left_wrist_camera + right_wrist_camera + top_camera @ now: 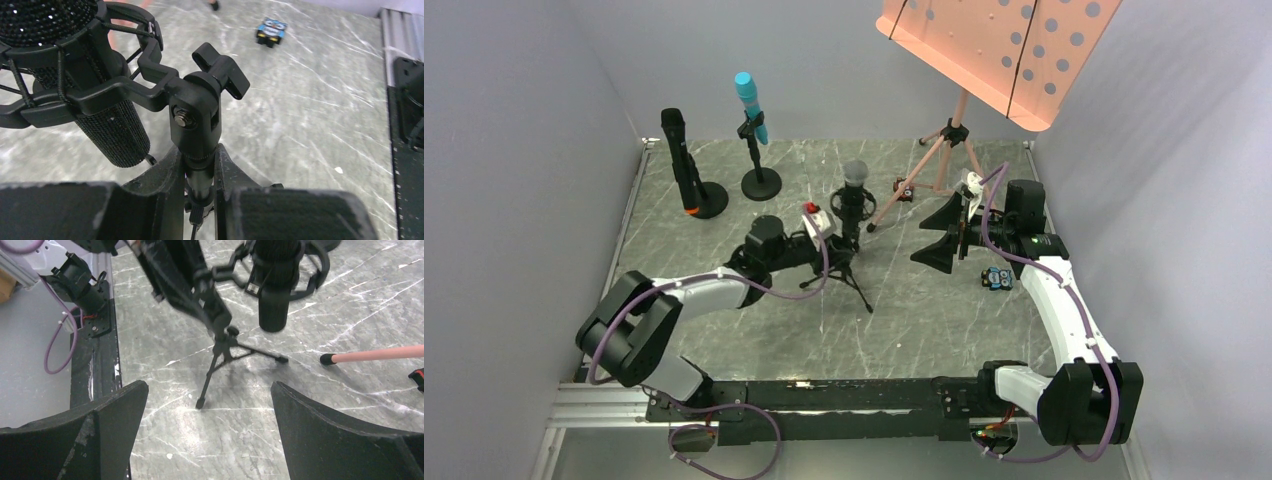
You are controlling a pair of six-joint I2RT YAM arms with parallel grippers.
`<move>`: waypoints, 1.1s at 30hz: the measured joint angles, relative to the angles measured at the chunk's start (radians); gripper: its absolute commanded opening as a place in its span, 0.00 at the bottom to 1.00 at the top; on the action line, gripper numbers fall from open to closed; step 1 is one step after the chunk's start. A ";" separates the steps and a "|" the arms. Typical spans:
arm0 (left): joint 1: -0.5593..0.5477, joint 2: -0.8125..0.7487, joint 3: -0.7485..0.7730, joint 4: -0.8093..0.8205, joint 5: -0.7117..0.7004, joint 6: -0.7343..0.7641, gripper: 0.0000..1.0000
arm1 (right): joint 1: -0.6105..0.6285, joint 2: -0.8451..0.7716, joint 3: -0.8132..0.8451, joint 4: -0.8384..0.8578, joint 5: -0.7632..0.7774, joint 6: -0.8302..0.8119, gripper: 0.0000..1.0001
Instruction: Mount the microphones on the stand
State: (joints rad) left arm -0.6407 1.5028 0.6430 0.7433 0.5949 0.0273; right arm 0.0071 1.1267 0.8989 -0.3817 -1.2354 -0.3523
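Black and mesh-headed, one stick microphone (855,185) is sitting upright in the shock mount of a black tripod stand (849,272) at mid-table. The left gripper (832,238) is reaching in just beside it. The right gripper (947,236) is hovering well apart on the right, jaws spread wide. Two more microphones are standing at the far left on round bases: a long black one with an orange end (682,165) and a bright cyan-blue one (750,105). That is making three microphones in all.

Seen from the left wrist, the left gripper (197,187) is pinching the tripod stand's post just below the swivel joint. The studded microphone body is hanging up-left of the fingers (160,185).

Seen from the right wrist, the right gripper (210,435) is gaping, holding nothing, with stand and microphone standing beyond it.
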 measured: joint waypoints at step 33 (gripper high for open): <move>0.364 0.596 0.792 -0.203 0.123 -0.032 0.37 | 0.000 0.036 0.011 -0.048 0.004 -0.050 1.00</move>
State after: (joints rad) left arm -0.2764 2.0991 1.4345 0.5400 0.7181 -0.0044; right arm 0.0071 1.1629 0.9104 -0.4294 -1.2316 -0.4026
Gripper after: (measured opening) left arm 0.234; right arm 0.994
